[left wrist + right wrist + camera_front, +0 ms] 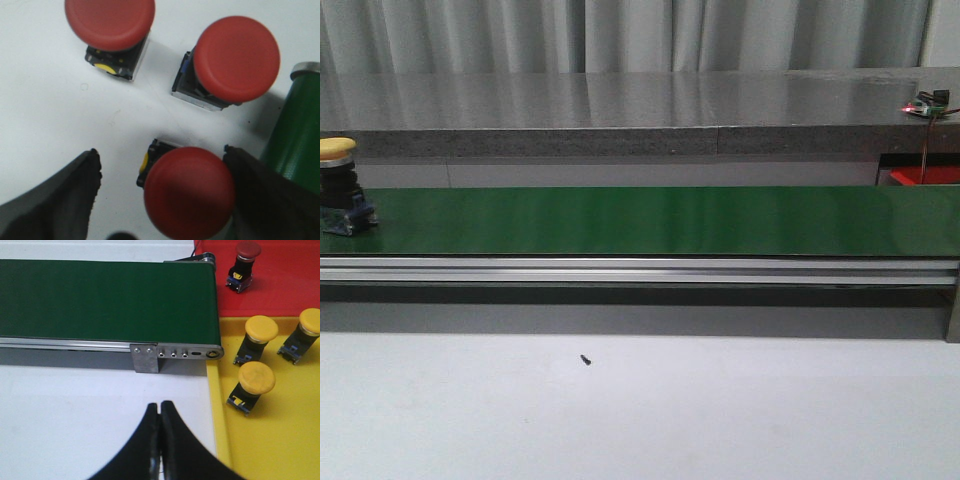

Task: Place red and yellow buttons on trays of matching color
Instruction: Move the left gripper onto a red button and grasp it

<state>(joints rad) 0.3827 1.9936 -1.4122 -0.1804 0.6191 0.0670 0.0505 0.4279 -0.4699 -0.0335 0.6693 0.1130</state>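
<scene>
Grey curtains hang behind the green belt (650, 220); you see a yellow button (338, 180) standing at its left end. At your left wrist, the left tool (162, 195) is spread around a red button (189, 192), apparently untouched, beside the belt. At your right wrist, the right tool (160, 440) is pressed together; beyond the belt's end sit the yellow tray (280, 440) with three yellow buttons and the red tray (290, 285) with one.

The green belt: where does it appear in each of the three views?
Front view: the belt runs across the whole picture, edge to edge.
Left wrist view: only its rounded end shows, at the right edge.
Right wrist view: it fills the upper left, ending beside the red tray.
Shared landmark: the belt itself.
</scene>
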